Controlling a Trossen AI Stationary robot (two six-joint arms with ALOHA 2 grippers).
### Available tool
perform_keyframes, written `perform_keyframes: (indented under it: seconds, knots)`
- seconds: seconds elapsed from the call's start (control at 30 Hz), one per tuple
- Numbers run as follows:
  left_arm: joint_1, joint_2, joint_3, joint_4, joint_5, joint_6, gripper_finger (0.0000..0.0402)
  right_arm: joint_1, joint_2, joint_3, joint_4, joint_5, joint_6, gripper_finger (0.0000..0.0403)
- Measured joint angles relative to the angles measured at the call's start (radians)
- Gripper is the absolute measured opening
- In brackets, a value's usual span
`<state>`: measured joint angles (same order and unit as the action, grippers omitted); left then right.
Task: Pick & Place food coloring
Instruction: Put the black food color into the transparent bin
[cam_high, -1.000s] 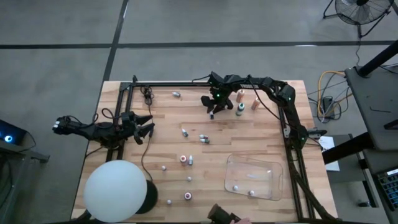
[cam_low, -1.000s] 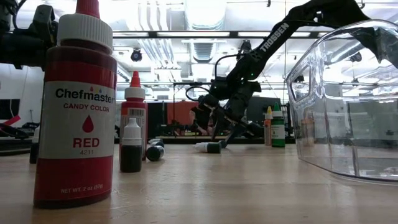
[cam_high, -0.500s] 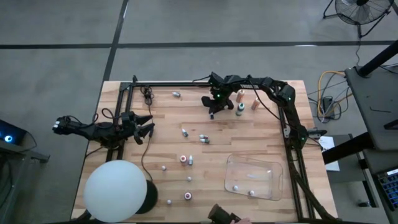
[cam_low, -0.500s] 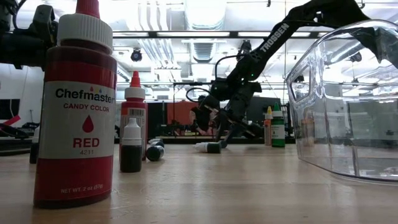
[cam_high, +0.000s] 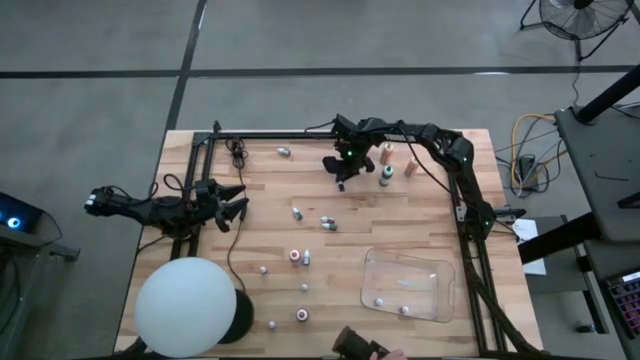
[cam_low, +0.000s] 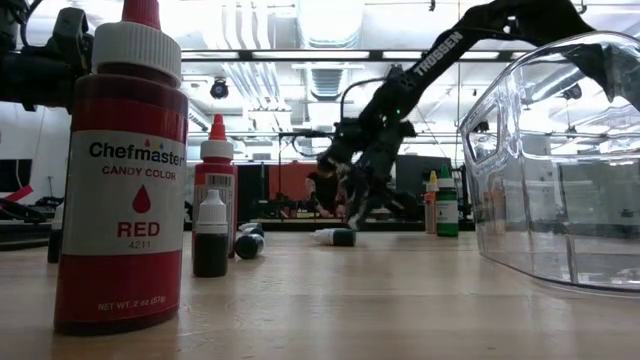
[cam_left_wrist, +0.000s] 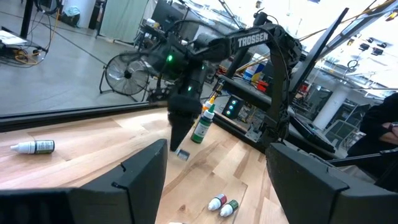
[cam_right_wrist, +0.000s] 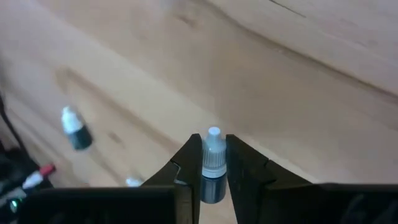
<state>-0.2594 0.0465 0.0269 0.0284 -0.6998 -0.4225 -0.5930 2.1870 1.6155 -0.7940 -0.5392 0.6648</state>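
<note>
Right gripper (cam_right_wrist: 213, 171) has just closed on a small white-capped bottle (cam_right_wrist: 212, 163) and lifted it off the far table (cam_high: 400, 230) (pick done); tray (cam_high: 408, 285) next. Left gripper (cam_high: 235, 203) waits open.

Pale wood worktop (cam_high: 400, 215) with lengthwise plank stripes, framed by black rails. Two black arms, the right one lettered in white. Black right end effector (cam_right_wrist: 213, 163) pinching a small bottle (cam_right_wrist: 212, 167) with dark body and white cap. Large matte white ball (cam_high: 186, 305) at 7 o'clock. Clear, colourless tray (cam_high: 408, 283) at 5 o'clock. Closest to the low camera, a deep red bottle (cam_low: 122, 190) with white collar, red tip and white label printed in red and black. At 1 o'clock, an orange bottle (cam_high: 411, 168) beside a green-capped one (cam_high: 385, 177). Grey floor around.
</note>
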Motion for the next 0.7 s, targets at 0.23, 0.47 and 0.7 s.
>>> perform_keyframes:
  seconds: [0.23,0.47,0.7]
  knots:
    - [0.0,0.0,0.0,0.0,0.0,0.0,0.0245,0.006,-0.051,0.113,-0.164,0.054,-0.124,0.0047]
    - [0.0,0.0,0.0,0.0,0.0,0.0,0.0245,0.032,-0.171,0.14,-0.225,0.13,-0.179,0.0042]
    - [0.0,0.0,0.0,0.0,0.0,0.0,0.0245,0.084,-0.336,0.078,-0.221,0.227,-0.178,0.0038]
